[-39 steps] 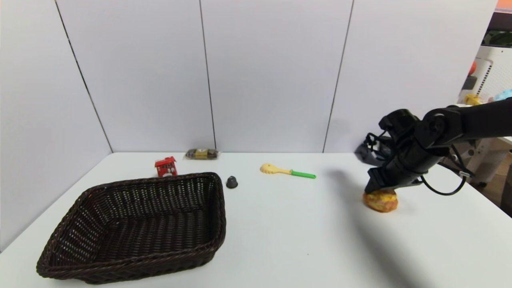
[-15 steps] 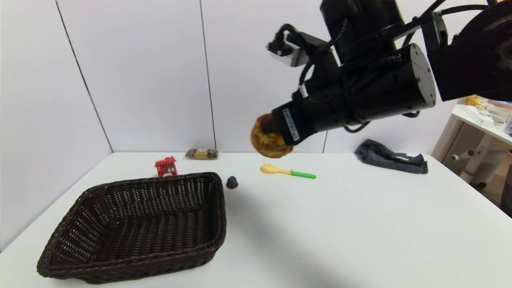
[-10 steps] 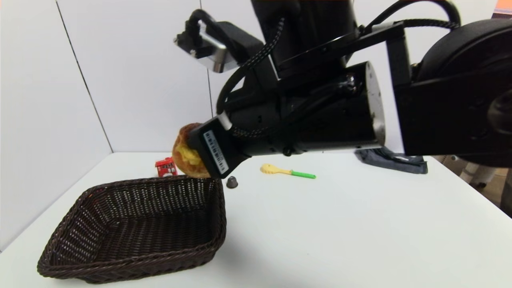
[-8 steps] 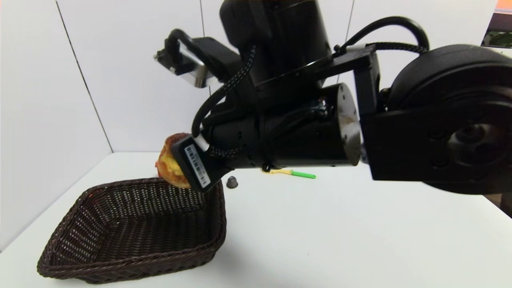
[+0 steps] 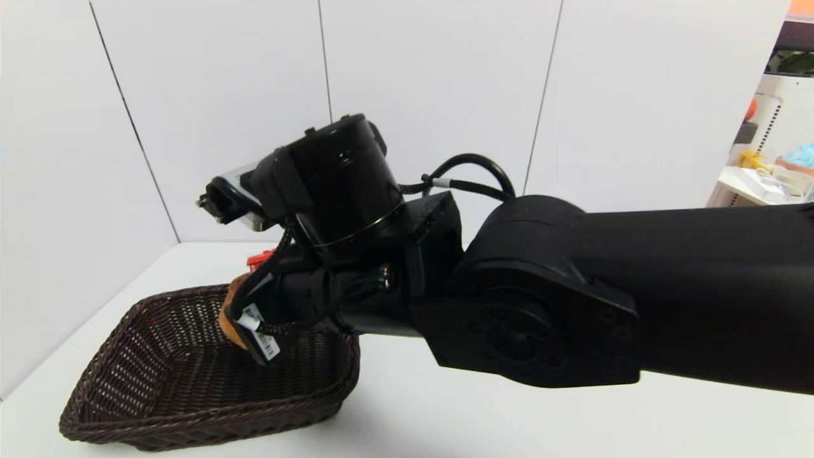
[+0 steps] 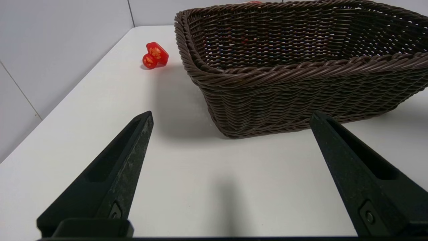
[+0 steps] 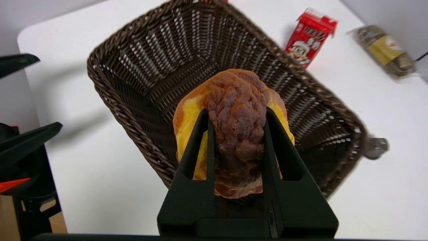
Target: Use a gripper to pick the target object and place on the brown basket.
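Right gripper (image 7: 235, 117): clamped on round golden-brown crusty bun (image 7: 234, 134) | Bun: held above dark brown woven wicker basket (image 7: 140, 67) interior, release downward judged next | Left gripper (image 6: 230, 117): spread, parked beside basket.

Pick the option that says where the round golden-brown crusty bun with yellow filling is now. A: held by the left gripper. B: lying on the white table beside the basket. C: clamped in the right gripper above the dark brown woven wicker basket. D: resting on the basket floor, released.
C: the right gripper pinches the bun over the basket.
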{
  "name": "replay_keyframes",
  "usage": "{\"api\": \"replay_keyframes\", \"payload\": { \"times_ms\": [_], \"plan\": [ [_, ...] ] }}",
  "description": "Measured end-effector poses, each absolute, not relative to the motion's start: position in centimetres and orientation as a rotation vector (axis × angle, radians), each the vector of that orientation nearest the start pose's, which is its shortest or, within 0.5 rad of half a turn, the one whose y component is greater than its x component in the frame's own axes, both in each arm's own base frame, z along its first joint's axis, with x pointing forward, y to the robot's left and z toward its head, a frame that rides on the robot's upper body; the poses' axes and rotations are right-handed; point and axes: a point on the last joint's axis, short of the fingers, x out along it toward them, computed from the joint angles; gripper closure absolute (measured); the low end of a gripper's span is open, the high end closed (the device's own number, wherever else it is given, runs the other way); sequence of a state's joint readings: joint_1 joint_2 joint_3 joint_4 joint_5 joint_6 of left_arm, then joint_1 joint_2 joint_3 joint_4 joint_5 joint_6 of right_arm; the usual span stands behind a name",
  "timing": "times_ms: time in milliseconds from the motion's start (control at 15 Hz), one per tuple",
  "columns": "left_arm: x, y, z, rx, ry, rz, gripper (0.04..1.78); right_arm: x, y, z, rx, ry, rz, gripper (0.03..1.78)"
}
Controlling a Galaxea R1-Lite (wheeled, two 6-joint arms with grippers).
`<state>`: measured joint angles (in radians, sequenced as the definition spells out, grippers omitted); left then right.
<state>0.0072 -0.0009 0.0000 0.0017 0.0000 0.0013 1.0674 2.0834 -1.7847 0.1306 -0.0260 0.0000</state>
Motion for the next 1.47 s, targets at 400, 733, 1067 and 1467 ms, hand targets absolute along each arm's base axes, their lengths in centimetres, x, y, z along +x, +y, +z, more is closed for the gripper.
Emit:
{"api": "replay_keyframes", "payload": {
  "times_ms": [400, 733, 1067, 1467],
  "plan": [
    [-2.3, 0.0, 7.5, 0.002, 0.001, 0.007, 0.13, 21.6, 38.7, 21.5, -0.259, 0.425, 1.012, 0.81],
    [-2.3, 0.0, 7.5, 0.002, 0.001, 0.007, 0.13, 22.6, 37.9, 22.0, -0.246, 0.417, 0.987, 0.47],
    [-2.3, 0.0, 7.5, 0.001, 0.001, 0.007, 0.13, 22.9, 37.1, 23.2, -0.230, 0.397, 0.974, 0.30],
    [-2.3, 0.0, 7.5, 0.002, 0.001, 0.007, 0.13, 24.8, 29.8, 25.5, -0.216, 0.452, 0.830, 0.19]
  ]
}}
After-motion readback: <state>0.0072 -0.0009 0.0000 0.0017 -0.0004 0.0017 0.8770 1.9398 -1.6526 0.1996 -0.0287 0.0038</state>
